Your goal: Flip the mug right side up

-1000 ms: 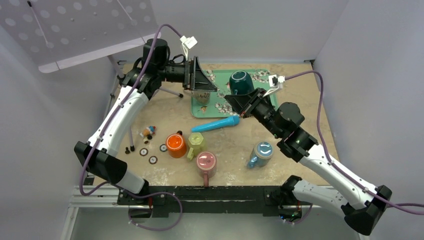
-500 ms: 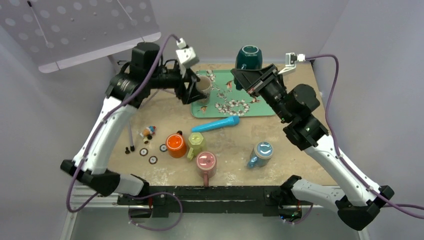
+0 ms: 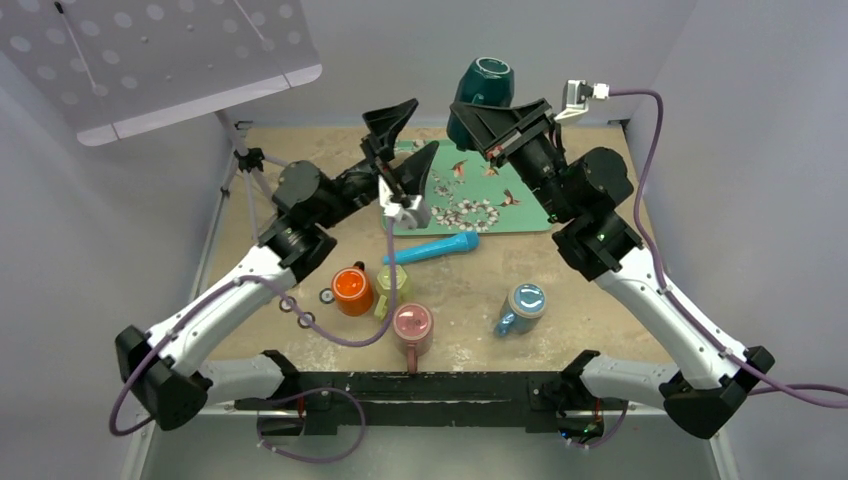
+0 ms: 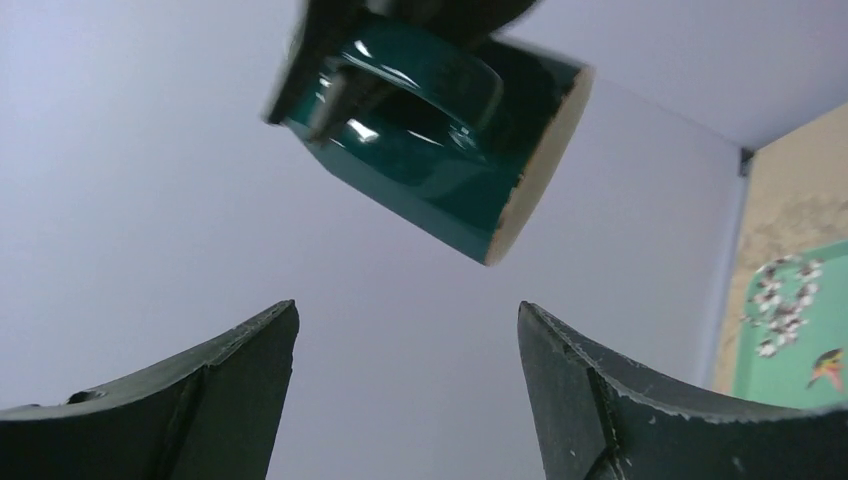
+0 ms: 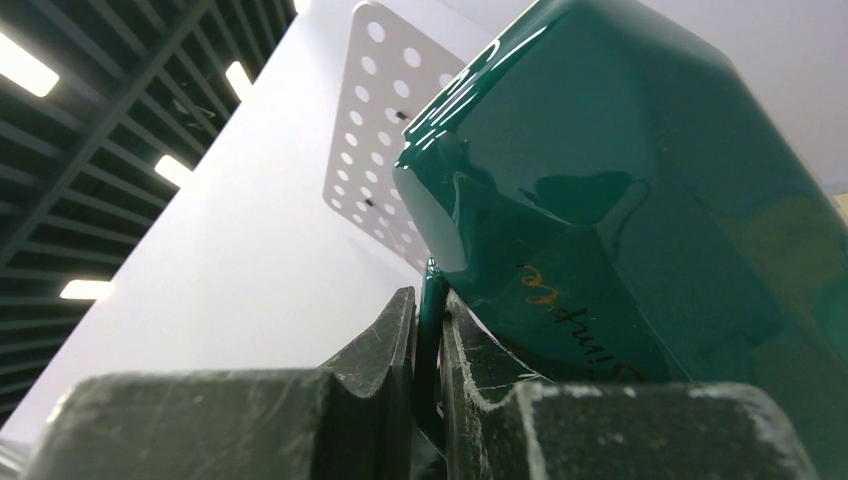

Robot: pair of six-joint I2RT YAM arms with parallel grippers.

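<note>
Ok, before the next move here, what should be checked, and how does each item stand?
1. Hold: right gripper shut on the green mug by its handle: ok.
2. Mug raised off the floral tray: ok.
3. Mug right side up: not ok, it hangs tilted.
4. The left gripper open, holding nothing: ok.
5. Left fingers apart from the mug: ok.
6. Grip firm enough to rotate: cannot tell.

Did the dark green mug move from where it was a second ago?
Yes. The dark green mug has gone up off the flowery tray, toward the back wall, held by the right gripper.
</note>
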